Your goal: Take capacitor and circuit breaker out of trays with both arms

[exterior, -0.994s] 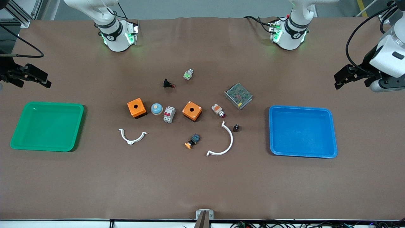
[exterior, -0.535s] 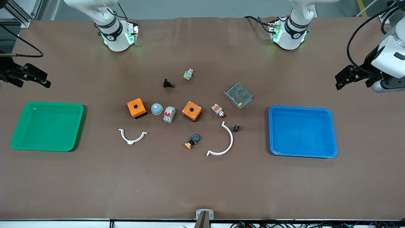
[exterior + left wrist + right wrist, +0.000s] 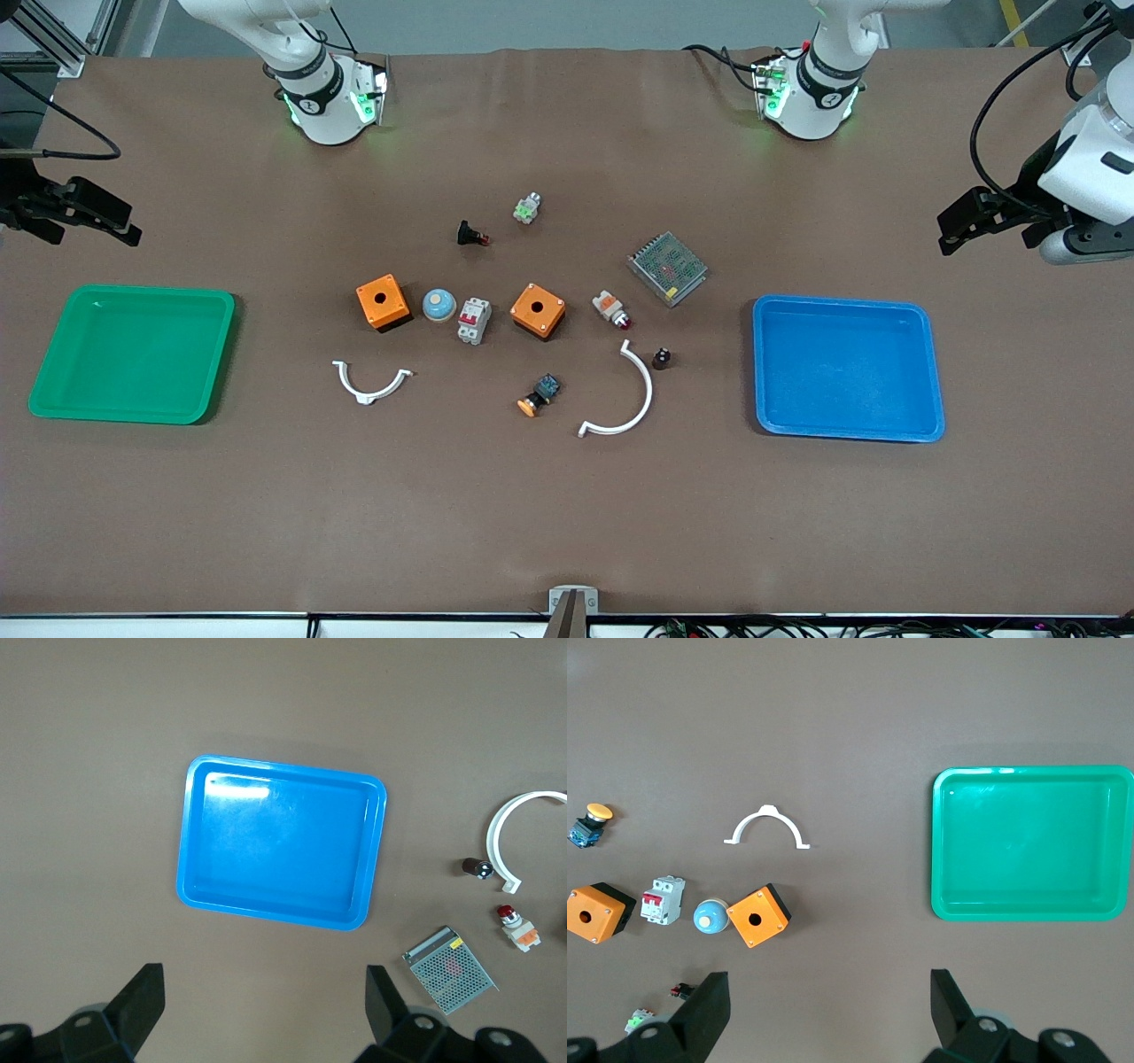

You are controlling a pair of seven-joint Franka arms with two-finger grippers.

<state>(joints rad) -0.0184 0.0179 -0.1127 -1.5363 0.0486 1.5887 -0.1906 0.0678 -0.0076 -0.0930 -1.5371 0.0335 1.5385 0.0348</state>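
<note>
The capacitor (image 3: 661, 358), a tiny dark cylinder, lies beside a large white arc (image 3: 627, 399), toward the blue tray (image 3: 846, 425). It also shows in the left wrist view (image 3: 477, 868). The breaker (image 3: 474, 320), white-grey with red levers, lies between a blue dome (image 3: 438, 305) and an orange box (image 3: 538, 310). It also shows in the right wrist view (image 3: 662, 900). My left gripper (image 3: 957, 223) is open and empty, up over bare table by the blue tray (image 3: 199, 895). My right gripper (image 3: 115, 221) is open and empty, up over bare table by the green tray (image 3: 53, 403).
A second orange box (image 3: 383, 302), a small white arc (image 3: 370, 383), an orange-capped button (image 3: 538, 395), a white-orange part with red tip (image 3: 610, 308), a metal mesh box (image 3: 667, 268), a black flared part (image 3: 469, 234) and a green-white part (image 3: 527, 208) lie mid-table.
Both grippers have shifted only very slightly. Nothing on the table has moved.
</note>
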